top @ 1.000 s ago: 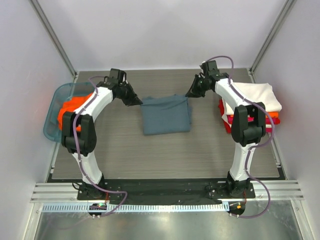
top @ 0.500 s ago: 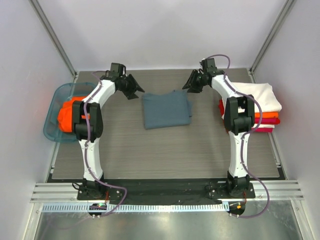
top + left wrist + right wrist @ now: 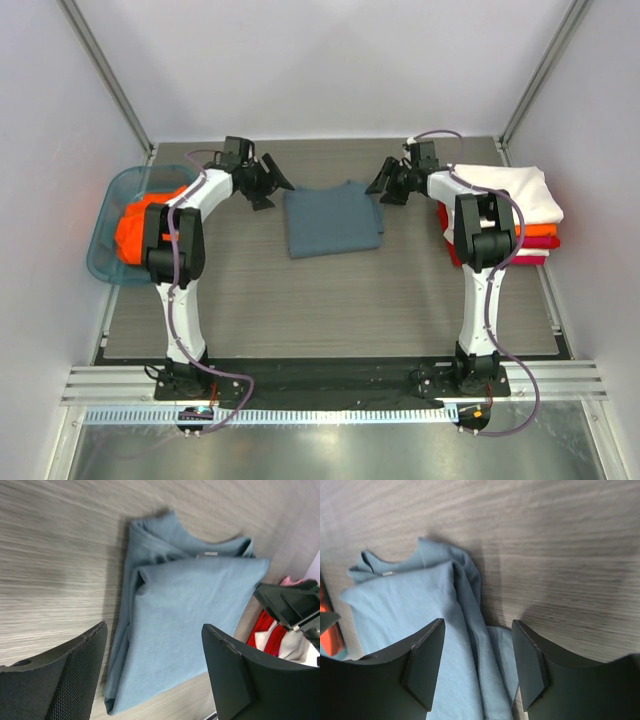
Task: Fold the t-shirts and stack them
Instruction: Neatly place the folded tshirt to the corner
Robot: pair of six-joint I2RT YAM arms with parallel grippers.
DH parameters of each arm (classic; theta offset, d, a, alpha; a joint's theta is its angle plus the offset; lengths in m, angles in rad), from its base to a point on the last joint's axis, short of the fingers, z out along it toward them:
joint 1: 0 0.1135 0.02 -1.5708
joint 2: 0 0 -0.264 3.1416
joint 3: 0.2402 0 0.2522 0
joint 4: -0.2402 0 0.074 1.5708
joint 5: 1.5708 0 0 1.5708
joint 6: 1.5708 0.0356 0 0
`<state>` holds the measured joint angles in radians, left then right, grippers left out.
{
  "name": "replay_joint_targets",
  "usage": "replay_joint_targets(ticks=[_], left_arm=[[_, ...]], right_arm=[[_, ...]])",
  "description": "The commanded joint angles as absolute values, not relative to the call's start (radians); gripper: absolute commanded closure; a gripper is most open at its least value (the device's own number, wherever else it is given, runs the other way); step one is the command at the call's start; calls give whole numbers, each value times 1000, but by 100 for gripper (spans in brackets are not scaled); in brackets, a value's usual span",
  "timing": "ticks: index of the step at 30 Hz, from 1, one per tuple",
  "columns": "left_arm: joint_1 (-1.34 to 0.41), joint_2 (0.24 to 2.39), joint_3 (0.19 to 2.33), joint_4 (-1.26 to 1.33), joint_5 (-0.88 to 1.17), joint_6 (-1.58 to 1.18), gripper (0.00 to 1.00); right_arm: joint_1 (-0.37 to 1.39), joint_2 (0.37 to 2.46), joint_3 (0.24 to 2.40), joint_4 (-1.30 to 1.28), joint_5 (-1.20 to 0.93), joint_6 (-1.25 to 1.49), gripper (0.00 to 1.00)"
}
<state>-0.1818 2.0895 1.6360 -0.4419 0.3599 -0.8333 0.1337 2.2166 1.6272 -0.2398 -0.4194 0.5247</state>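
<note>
**Onlooker 1:** Centre of the table (image 3: 330,300): the slate blue-grey t-shirt (image 3: 332,222) lies folded in a flat rectangle, collar toward the far edge.

**Onlooker 2:** Who holds it?

**Onlooker 1:** Nobody. The left gripper (image 3: 272,188) and the right gripper (image 3: 382,188) hover beside its 2 far corners, jaws spread wide, nothing between them. My guess is the fold is finished.

**Onlooker 2:** Where does it go?

**Onlooker 1:** Likely onto the folded stack (image 3: 515,205) at the right edge, white on top, orange and red beneath. An orange shirt (image 3: 140,225) waits in the teal basket (image 3: 105,235) at the left.

**Onlooker 2:** Room to move?

**Onlooker 1:** Bare tabletop lies between shirt and stack, and the near side is open too. The layered side edges could slip apart in a careless lift.
</note>
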Motion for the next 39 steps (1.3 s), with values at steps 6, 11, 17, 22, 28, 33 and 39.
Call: replay_joint_targets(ticks=[6, 11, 17, 22, 28, 33, 39], left_arm=[[-218, 2080, 1594, -357, 348, -822, 25], [-218, 2120, 1606, -357, 327, -815, 28], [-216, 2163, 1609, -350, 305, -804, 29], [-218, 2207, 1634, -339, 302, -802, 29], [-218, 2256, 1681, -331, 305, -808, 32], [-218, 2279, 1698, -315, 310, -821, 40], [-218, 2312, 1706, -272, 288, -842, 65]], right_arm=[[138, 2238, 1634, -110, -522, 500, 38], [149, 2278, 1654, -123, -508, 492, 38], [164, 2313, 1697, -181, -436, 460, 37], [176, 2350, 1755, -230, -417, 430, 38], [181, 2373, 1773, -233, -429, 437, 44], [183, 2390, 1787, -233, -445, 448, 49], [181, 2417, 1815, -232, -475, 486, 58]])
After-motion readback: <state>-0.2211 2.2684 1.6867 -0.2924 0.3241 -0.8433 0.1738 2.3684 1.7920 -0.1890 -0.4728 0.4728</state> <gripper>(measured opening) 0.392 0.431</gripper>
